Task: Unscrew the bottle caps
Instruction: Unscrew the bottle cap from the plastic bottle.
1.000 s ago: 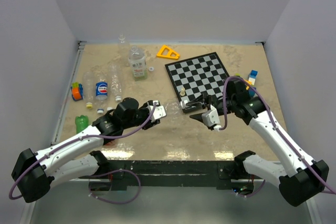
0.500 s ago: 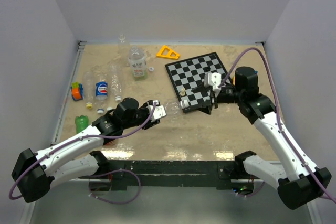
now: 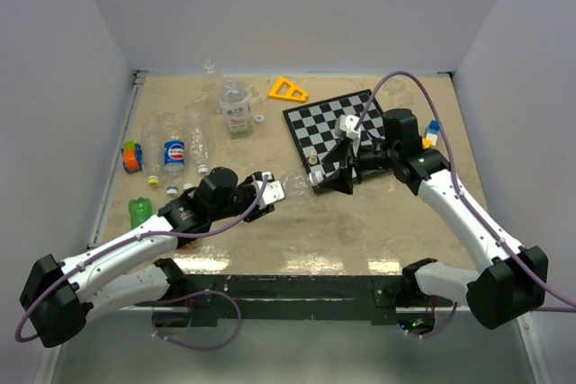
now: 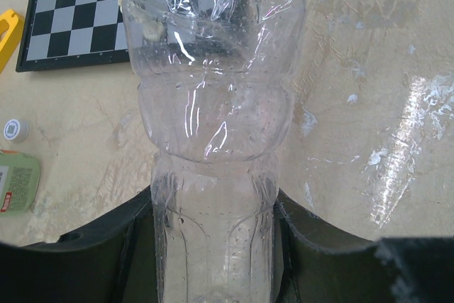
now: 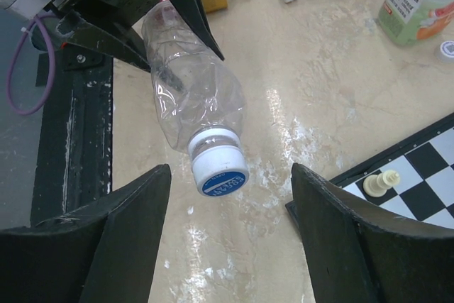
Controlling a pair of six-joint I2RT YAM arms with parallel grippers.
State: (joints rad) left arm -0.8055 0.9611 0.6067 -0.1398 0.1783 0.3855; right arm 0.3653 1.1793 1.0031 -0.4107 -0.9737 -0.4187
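One clear bottle [image 5: 202, 94]: thin, crinkled, see-through plastic, ribbed at the waist and dented at the shoulder. In the top view it sits just toward 6 o'clock from the centre of the table [image 3: 396, 222], between the two arms. Its long axis runs roughly along the 9-to-3 line, close to level, with the neck pointing to 3 o'clock.

One cap [image 5: 219, 172]: round, with a white ribbed skirt and a blue printed top, seated on that neck. Only the right wrist view shows it plainly. The top view shows it only small, beside the chessboard's corner, and the left wrist view looks up the body until the neck end leaves the frame.

Left gripper [image 3: 267, 192]: clenched on the bottle's lower body, with black fingers [image 4: 120, 246] pressed to both sides.

Right gripper [image 5: 230, 169]: released, with the jaws spread wide on either side of the cap and touching neither the cap nor the bottle.

One chessboard [image 3: 340, 128]: flat, with black and white squares, at 1 o'clock from the held bottle. A pale chess piece [image 5: 381, 181] stands at its near edge.

One labelled bottle [image 4: 14, 184] and one loose white cap [image 4: 14, 130] lie at 9 o'clock in the left wrist view.
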